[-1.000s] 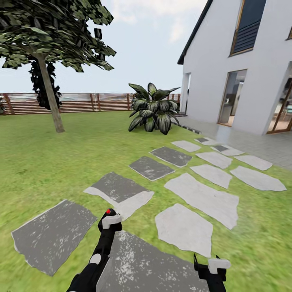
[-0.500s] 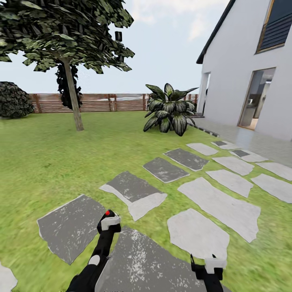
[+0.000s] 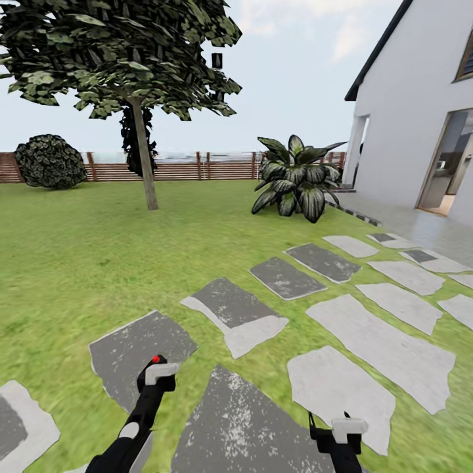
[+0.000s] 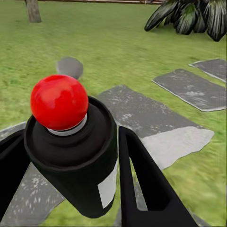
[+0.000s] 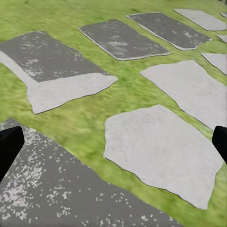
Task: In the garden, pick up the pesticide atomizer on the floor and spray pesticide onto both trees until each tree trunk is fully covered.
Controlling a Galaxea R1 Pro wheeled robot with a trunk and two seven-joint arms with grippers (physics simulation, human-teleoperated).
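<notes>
Atomizer (image 4: pixel 75 151) sits gripped in the left claw (image 3: pixel 156 376), low at the near left over the stone paving (image 3: pixel 236 427) (the left wrist view shows its dark body with a red ball on top, a black finger (image 4: pixel 142 184) pressed to each side). Far left across the lawn (image 3: pixel 79 263) stands a tree (image 3: pixel 125 59) with a pale, slightly leaning trunk (image 3: pixel 146 164) before the fence (image 3: pixel 184 167), a round bush (image 3: pixel 49 161) further left and a striped-leaf plant (image 3: pixel 295 174) to its right, near the white house (image 3: pixel 420 112). Right claw (image 3: pixel 336 435) hangs empty at the near right, its fingers spread wide over the grey slabs.
</notes>
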